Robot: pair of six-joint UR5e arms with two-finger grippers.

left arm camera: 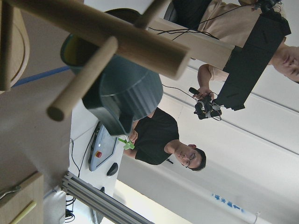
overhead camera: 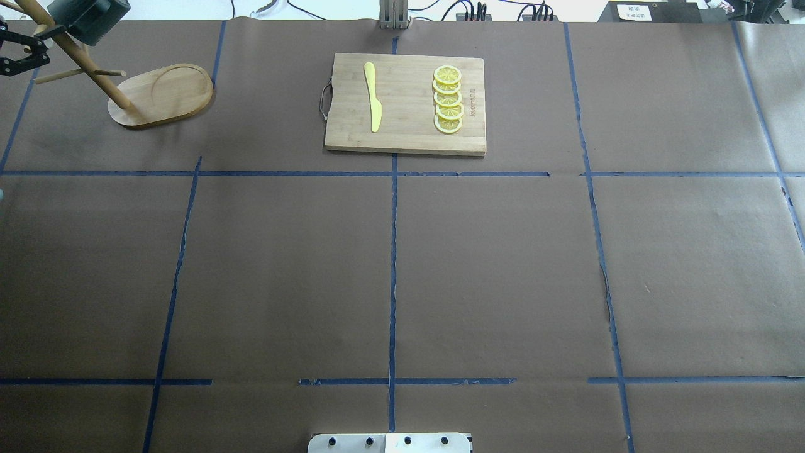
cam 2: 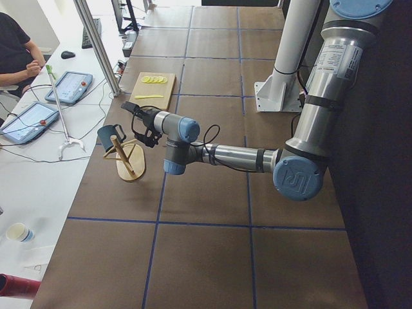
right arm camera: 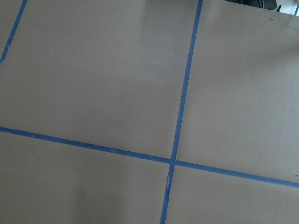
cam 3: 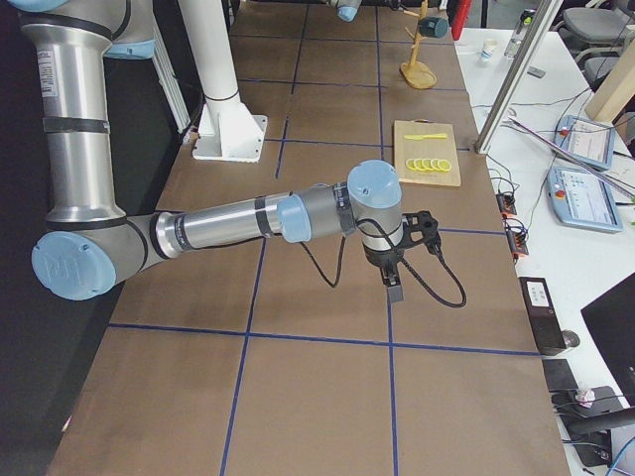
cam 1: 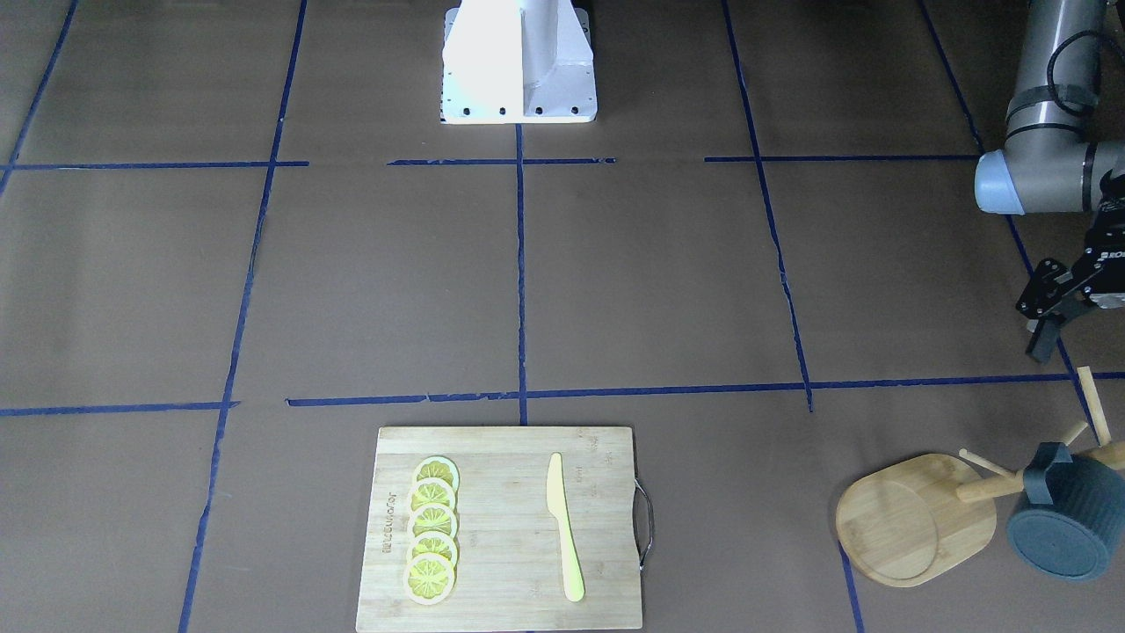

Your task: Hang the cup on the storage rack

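Observation:
The dark blue-grey ribbed cup [cam 1: 1068,519] hangs by its angular handle on a peg of the light wooden storage rack [cam 1: 914,519], which stands at the table's far left corner. The overhead view shows the cup [overhead camera: 88,19] above the rack's base [overhead camera: 163,94]. The left wrist view shows the cup [left arm camera: 126,88] on the peg, close to the pole [left arm camera: 117,37]. My left gripper [cam 1: 1037,327] is open and empty, just beside the rack's pole and apart from the cup; it also shows in the overhead view [overhead camera: 39,53]. My right gripper [cam 3: 395,288] shows only in the exterior right view, low over bare table; it is open.
A rectangular wooden cutting board [overhead camera: 409,138] with several lemon slices [overhead camera: 448,100] and a yellow knife [overhead camera: 373,94] lies at the far middle. The robot's white base [cam 1: 518,61] stands at the near middle. Operators sit beyond the far edge [cam 2: 16,51].

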